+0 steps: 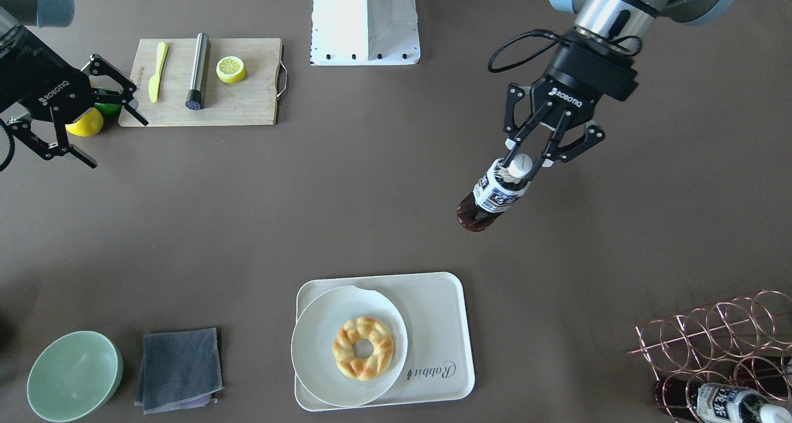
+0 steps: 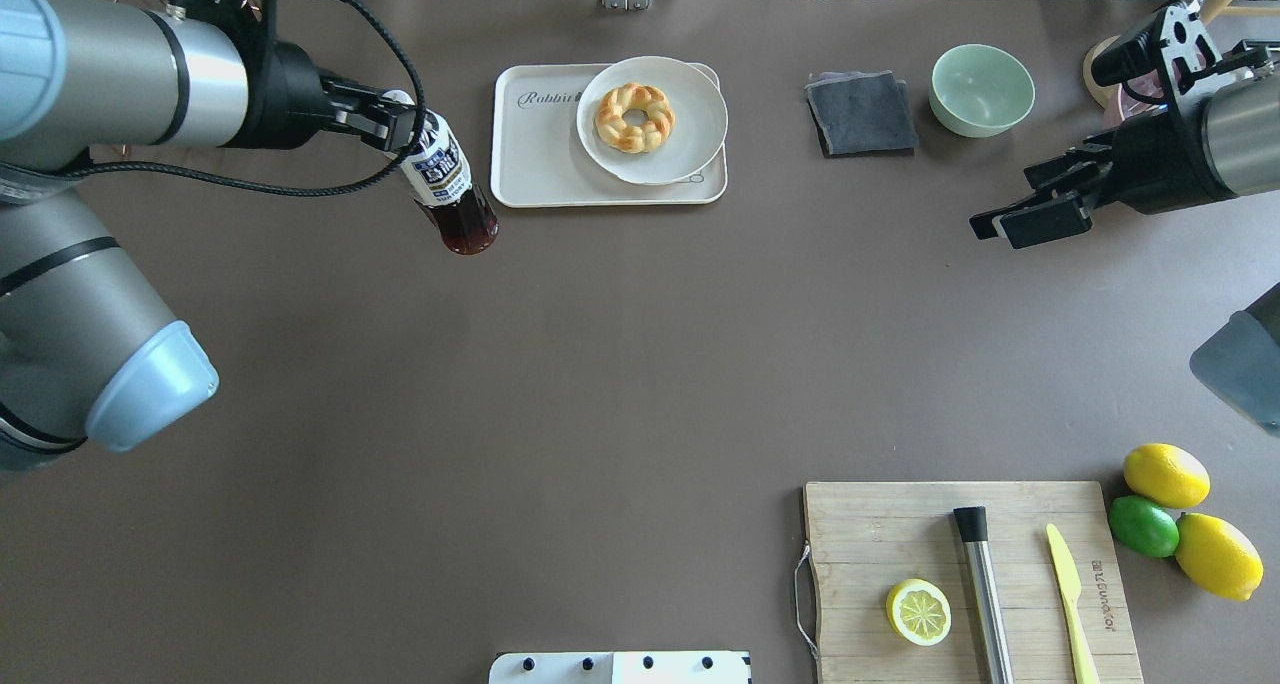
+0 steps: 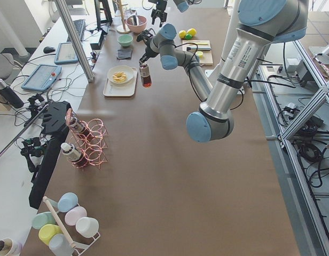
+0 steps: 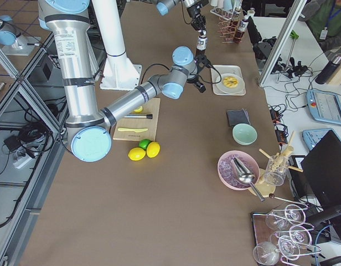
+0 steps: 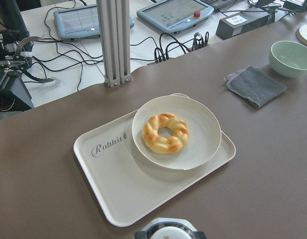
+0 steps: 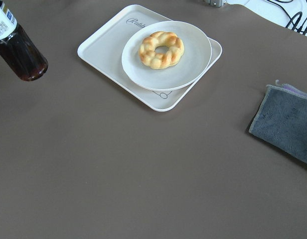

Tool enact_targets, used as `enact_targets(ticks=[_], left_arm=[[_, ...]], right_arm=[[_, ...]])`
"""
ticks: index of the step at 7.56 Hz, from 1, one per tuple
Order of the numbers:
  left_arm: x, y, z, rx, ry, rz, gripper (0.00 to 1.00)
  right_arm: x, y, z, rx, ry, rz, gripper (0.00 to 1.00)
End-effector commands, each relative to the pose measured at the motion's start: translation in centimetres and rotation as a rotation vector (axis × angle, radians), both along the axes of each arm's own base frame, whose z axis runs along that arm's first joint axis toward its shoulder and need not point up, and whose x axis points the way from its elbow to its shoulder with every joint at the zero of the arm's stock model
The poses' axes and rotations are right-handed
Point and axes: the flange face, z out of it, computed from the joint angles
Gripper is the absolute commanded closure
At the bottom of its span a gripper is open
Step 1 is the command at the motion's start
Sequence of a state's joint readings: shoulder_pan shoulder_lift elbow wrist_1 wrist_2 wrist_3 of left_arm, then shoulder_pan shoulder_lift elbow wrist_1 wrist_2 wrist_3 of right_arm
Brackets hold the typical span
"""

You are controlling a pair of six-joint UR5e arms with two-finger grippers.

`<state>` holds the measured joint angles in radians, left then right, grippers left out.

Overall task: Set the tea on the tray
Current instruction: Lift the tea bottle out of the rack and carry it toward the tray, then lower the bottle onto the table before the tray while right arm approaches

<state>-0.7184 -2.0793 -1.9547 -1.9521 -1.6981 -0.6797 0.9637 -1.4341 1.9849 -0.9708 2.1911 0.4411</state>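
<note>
My left gripper is shut on the neck of the tea, a small clear bottle of dark reddish-brown liquid with a white cap. The bottle hangs tilted over the bare table, apart from the tray. It also shows in the overhead view and in the right wrist view. The cream tray with "Rabbit" script holds a white plate with a braided donut; its script side is bare. My right gripper is open and empty near the cutting board.
A copper wire rack holds a second, alike bottle. A grey cloth and a green bowl lie beside the tray. A wooden cutting board carries a lemon half, a metal rod and a yellow knife; lemons and a lime lie next to it.
</note>
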Motion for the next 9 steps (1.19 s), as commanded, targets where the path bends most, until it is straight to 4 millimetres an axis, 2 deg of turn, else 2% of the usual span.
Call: enact_targets(ticks=[1, 3, 5, 9], left_arm=[[7.3, 4.6, -3.4, 0.036, -0.041, -0.007, 1.00], [9.2, 6.5, -3.5, 0.036, -0.037, 0.027, 1.00], [12.9, 10.2, -3.8, 0.071, -0.057, -0.004, 1.00], [14.1, 11.0, -3.5, 0.078, -0.071, -0.016, 1.00]], right_arm=[[-3.6, 0.6, -1.6, 0.055, 0.012, 0.016, 0.01], [-4.3, 0.7, -1.9, 0.066, 0.016, 0.023, 0.01], [-4.5, 0.8, -2.0, 0.068, 0.016, 0.023, 0.01], [-4.5, 0.8, -2.1, 0.067, 0.014, 0.020, 0.01]])
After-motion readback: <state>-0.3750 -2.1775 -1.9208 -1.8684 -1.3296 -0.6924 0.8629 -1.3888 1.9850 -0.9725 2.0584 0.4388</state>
